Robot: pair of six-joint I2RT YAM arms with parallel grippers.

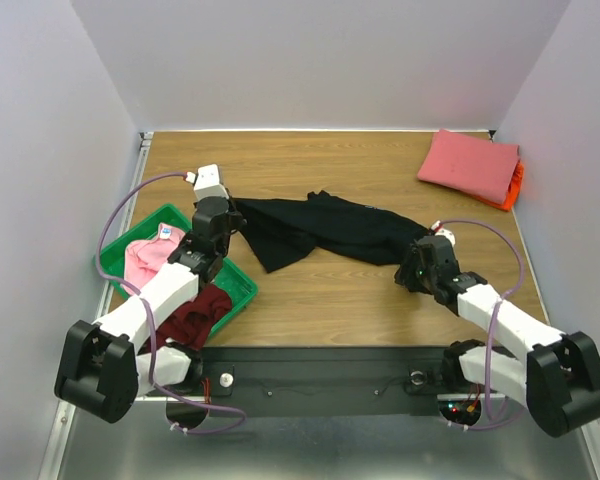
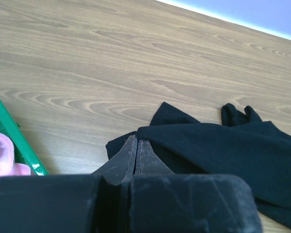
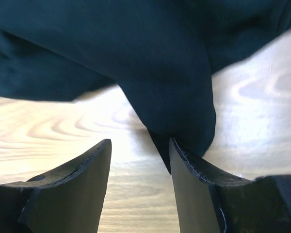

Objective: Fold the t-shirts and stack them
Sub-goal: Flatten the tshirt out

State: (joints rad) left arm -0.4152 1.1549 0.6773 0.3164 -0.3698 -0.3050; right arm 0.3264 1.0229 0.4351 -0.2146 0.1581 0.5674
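Only your right wrist view shows the right gripper (image 3: 139, 141) spread by the black tee (image 3: 136, 58). The left gripper (image 2: 137, 141) is pressed together at its edge.

The black t-shirt (image 1: 320, 230) lay unfolded and rumpled, stretched left to right across the centre. The coral-pink t-shirt (image 1: 467, 163) lay folded at far right, atop the orange t-shirt (image 1: 517, 183). The light pink t-shirt (image 1: 148, 255) and dark maroon t-shirt (image 1: 195, 312) lay crumpled at near left.

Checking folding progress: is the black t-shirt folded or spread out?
Not folded: the black t-shirt lies rumpled and strung out across the table, its edges bunched.
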